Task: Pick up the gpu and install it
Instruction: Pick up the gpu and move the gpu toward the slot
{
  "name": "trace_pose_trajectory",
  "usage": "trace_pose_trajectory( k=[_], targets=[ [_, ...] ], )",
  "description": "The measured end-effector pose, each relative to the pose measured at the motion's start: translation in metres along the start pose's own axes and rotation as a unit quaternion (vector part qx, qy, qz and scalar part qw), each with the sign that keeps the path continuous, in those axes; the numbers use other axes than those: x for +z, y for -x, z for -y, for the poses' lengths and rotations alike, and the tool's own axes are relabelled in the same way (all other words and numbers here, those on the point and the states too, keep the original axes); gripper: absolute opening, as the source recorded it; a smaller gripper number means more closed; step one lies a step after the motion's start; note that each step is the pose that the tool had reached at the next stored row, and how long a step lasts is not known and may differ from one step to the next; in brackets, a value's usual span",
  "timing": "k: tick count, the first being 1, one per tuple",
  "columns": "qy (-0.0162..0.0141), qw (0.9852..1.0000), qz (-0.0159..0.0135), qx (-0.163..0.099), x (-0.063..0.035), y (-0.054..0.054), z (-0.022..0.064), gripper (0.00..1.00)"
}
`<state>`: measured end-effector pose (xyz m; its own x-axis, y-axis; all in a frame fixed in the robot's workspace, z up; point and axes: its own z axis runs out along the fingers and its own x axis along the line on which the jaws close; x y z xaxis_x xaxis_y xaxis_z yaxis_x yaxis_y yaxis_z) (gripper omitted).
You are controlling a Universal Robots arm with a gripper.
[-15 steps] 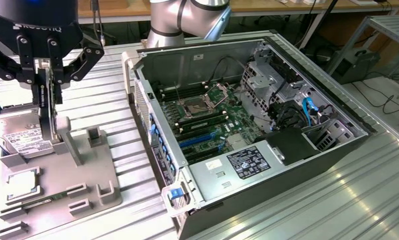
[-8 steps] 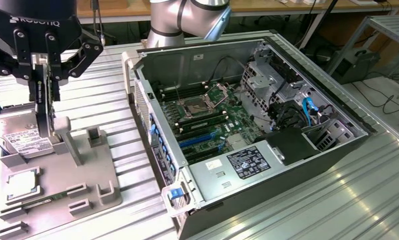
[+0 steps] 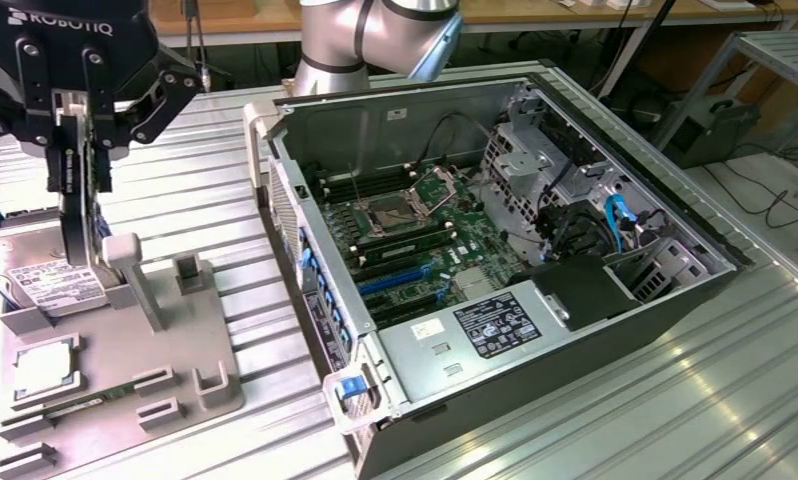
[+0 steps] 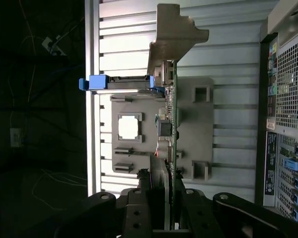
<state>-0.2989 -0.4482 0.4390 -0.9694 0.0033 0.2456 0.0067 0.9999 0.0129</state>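
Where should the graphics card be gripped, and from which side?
The graphics card hangs upright and thin, so probably grip the end opposite its metal bracket, coming from above, with the tool pinching the two flat faces, as it is clamped now.

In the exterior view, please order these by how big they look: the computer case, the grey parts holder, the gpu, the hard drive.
1. computer case
2. grey parts holder
3. gpu and hard drive: unsure. The gpu shows edge-on, long but thin; the drive looks shorter but wider.
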Motion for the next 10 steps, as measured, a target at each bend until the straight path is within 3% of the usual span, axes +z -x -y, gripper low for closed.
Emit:
trace_pose_trajectory(
  k=[7,8,9,10],
  targets=[
    [0.0,1.0,-0.0001,0.0,-0.0004,0.0,0.0,0.28],
    [0.0,1.0,0.001,0.0,-0.0006,0.0,0.0,0.28],
    [-0.0002,1.0,0.0054,0.0,-0.0006,0.0,0.0,0.28],
    [-0.0005,0.9999,0.0139,0.0,-0.0005,0.0,0.0,0.28]
  ],
)
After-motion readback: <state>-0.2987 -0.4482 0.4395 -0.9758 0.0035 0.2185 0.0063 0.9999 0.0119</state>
